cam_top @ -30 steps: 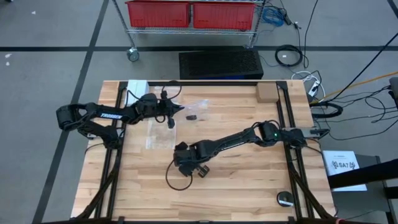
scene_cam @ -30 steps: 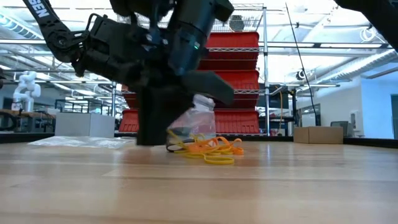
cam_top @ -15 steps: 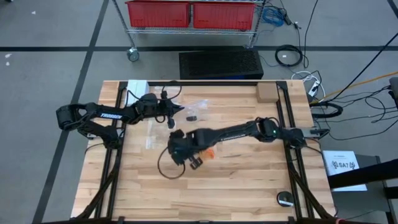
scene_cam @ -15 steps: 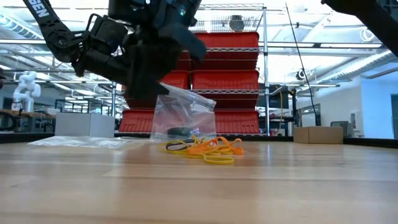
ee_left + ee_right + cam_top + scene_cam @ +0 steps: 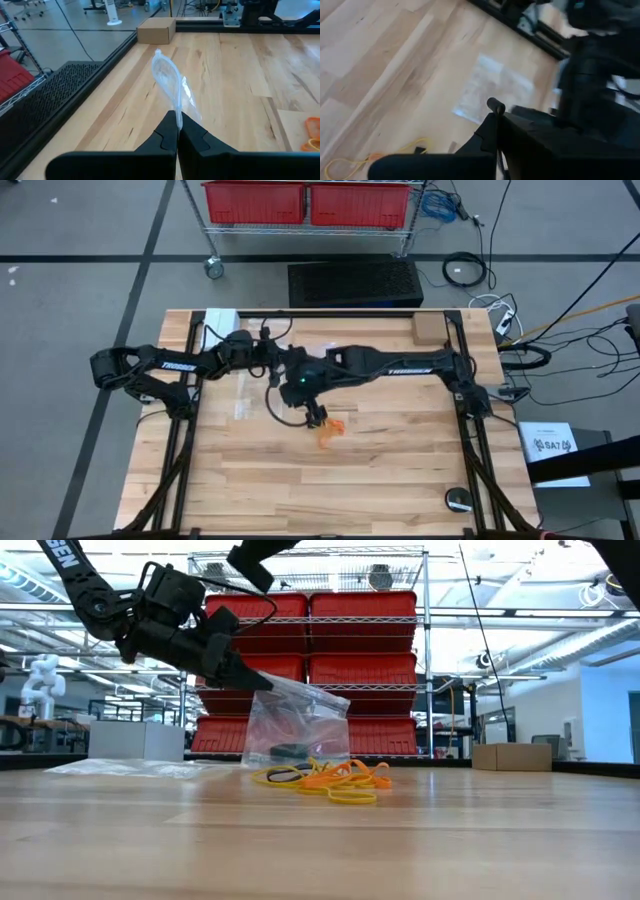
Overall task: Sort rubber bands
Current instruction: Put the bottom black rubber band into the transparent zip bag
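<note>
A pile of orange and yellow rubber bands [image 5: 332,778] lies on the table [image 5: 400,470], showing orange in the high view [image 5: 330,428]. Just behind it a clear plastic bag [image 5: 297,725] stands with its bottom on the wood and dark bands [image 5: 290,751] inside. My left gripper [image 5: 177,120] is shut on the bag's top. My right gripper [image 5: 495,111] hangs high above the bag [image 5: 288,380], shut, with a small black rubber band [image 5: 495,104] sticking out at its tips. My left gripper pinches the bag's top edge [image 5: 176,106] between its two fingers, at the corner nearest the arm [image 5: 258,688]. The fingers come from the table's left, slanting slightly down. The bag hangs ahead of them, its bottom [image 5: 295,764] on the table. My right gripper pinches the small black rubber band [image 5: 495,104] at the very tips of its fingers, slanting down from above. The band is lifted clear of the table; how much of it lies between the fingers is hidden.
A flat clear bag [image 5: 250,395] lies on the table left of the pile. A cardboard box [image 5: 428,328] sits at the far right corner and a black round thing [image 5: 458,500] near the front right. Bare wood spreads along the near side.
My right gripper has risen from the pile of rubber bands and swung toward the table's far edge, over the bag that my left gripper holds, turning as it went. The pile, covered by the gripper before, now lies in plain sight.
</note>
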### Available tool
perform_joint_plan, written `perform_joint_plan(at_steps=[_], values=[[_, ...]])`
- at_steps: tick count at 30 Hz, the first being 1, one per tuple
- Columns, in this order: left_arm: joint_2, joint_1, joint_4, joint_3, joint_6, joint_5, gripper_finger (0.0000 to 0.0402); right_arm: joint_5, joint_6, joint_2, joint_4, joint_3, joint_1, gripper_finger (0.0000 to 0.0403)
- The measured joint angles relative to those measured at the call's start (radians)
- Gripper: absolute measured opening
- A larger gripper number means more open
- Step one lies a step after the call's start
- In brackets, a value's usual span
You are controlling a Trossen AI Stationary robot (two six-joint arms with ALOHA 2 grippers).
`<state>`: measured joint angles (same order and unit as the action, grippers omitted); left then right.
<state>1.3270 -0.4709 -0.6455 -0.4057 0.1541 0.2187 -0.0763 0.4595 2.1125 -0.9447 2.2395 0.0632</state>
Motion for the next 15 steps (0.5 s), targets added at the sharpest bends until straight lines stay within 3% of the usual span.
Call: perform_joint_plan(at_steps=[7, 15], values=[[0.0, 0.0, -0.003, 0.0, -0.002, 0.017, 0.0002, -0.006, -0.025, -0.077, 0.03, -0.097, -0.016, 0.0], [0.0, 0.002, -0.015, 0.0, -0.01, 0.025, 0.0002, -0.005, -0.059, -0.319, 0.434, -0.55, -0.039, 0.0]])
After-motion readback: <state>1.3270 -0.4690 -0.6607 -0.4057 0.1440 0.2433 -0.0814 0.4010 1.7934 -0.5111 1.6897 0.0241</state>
